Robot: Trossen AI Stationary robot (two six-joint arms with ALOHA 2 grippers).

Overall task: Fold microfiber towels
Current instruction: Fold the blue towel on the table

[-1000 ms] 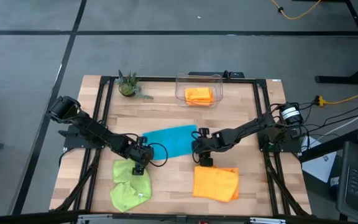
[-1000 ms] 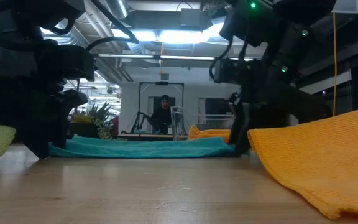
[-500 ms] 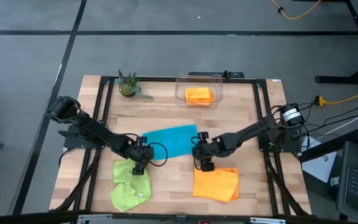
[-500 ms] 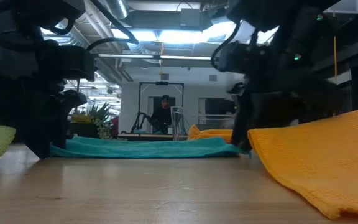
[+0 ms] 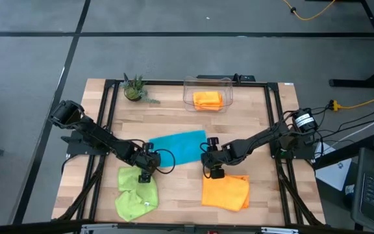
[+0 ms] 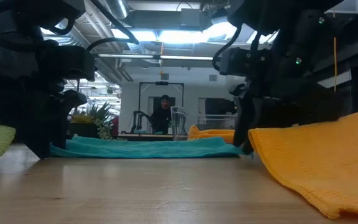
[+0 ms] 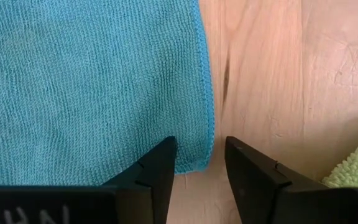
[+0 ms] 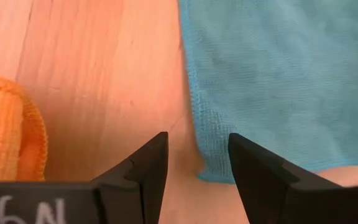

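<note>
Both grippers down at near corners of flat teal towel (image 5: 177,147): left gripper (image 7: 199,163) and right gripper (image 8: 197,163), jaws released, straddling each corner edge on table (image 5: 174,117).

Your two arms were dark and slim, with black cables looping at the wrists. Each claw had matte black wedge fingers (image 7: 154,171); faint white marks showed below.

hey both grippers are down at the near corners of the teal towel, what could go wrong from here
1. The left gripper stands open over the teal towel's corner; its fingers straddle only the hem, so a close might catch too little cloth.
2. The right gripper is open at the other corner, with the orange towel close beside; a sideways drift could snag it.
</note>
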